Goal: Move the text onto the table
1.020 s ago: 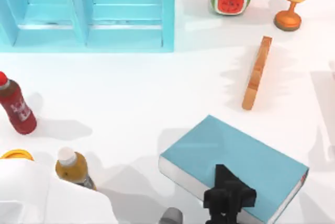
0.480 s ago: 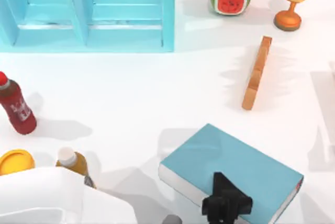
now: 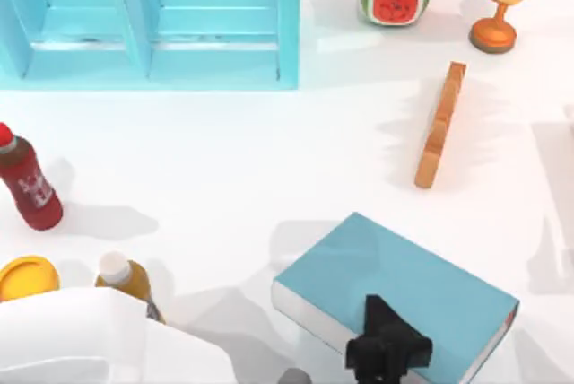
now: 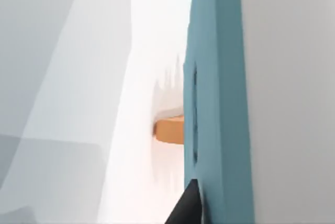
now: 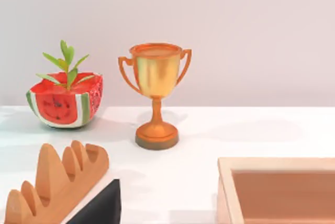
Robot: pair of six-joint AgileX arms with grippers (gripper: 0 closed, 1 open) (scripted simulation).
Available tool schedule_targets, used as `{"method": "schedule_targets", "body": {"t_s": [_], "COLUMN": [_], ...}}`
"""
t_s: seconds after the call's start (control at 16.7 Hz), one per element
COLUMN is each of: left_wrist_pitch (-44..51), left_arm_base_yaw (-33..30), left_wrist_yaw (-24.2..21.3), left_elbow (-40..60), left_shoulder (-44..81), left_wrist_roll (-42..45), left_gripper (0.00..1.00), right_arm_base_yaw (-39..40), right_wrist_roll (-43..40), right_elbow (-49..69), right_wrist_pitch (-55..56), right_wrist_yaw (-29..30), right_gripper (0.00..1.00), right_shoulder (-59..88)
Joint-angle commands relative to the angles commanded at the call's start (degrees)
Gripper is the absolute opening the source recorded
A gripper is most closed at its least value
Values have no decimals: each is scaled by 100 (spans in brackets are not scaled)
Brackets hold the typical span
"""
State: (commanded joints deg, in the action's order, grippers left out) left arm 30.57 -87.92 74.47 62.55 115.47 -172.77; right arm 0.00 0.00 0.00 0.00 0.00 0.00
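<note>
Text [image 3: 395,290]: held up off table [image 3: 224,169], near edge clamped between jaws.
Left gripper [image 3: 387,353]: closed on text.
Right gripper: jaws, cannot tell.
Wooden slab [image 3: 440,124]: beyond jaws, well apart.
Bottles [image 3: 27,182]: far left of jaws.
</note>
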Motion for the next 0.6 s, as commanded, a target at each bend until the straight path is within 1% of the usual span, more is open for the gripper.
{"method": "schedule_targets", "body": {"t_s": [0.36,0.42,0.6], "left_wrist_pitch": [0,0,0], "left_arm_base_yaw": [0,0,0], "left_wrist_yaw": [0,0,0], "left_elbow": [0,0,0], "left_shoulder": [0,0,0], "left_wrist_roll": [0,0,0], "left_gripper": [98,100,100], "right_arm_base_yaw": [0,0,0], "right_wrist_roll": [0,0,0], "right_elbow": [0,0,0], "right_wrist_pitch": [0,0,0], "right_wrist_yaw": [0,0,0], "right_gripper": [100,100,100], "right_shoulder": [0,0,0]}}
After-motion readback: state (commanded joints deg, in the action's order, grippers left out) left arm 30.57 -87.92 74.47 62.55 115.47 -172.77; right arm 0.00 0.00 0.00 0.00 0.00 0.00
